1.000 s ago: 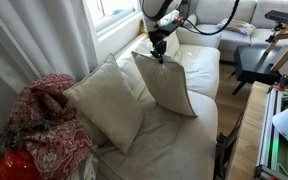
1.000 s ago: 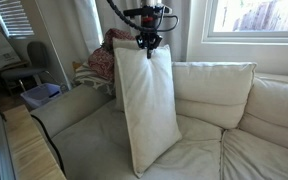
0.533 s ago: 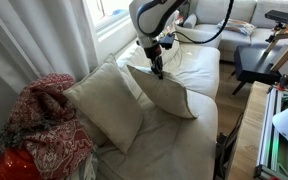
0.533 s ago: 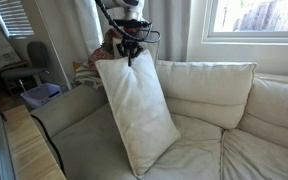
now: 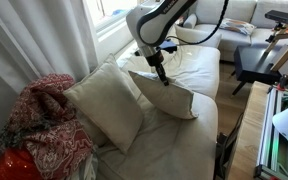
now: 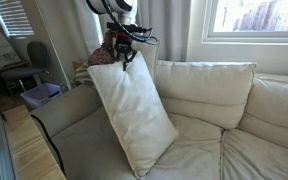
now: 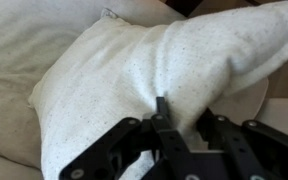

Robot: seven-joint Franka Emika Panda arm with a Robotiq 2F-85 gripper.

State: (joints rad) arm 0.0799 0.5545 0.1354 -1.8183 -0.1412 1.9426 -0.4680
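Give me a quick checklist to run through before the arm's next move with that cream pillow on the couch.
1. Fingers pinching the held pillow at its top edge, gripper partly open: ok.
2. Lower corner of the held pillow resting on the sofa: ok.
3. Held pillow upright: not ok, it is tilted.
4. Gap to the second pillow: cannot tell.
5. How much fabric is in the pinch: cannot tell.

In an exterior view the pillow (image 5: 172, 98) stands tilted on the sofa (image 5: 179, 150) seat, its top edge pinched in the gripper (image 5: 161, 76) above it. A second pillow (image 5: 104, 100) leans just beside it, nearer the sofa's end, where a throw (image 5: 44, 125) is heaped. A curtain (image 5: 44, 40) hangs behind the throw. The back cushion (image 6: 209, 85) lies behind the tilted pillow, with a window (image 6: 254, 15) above it.
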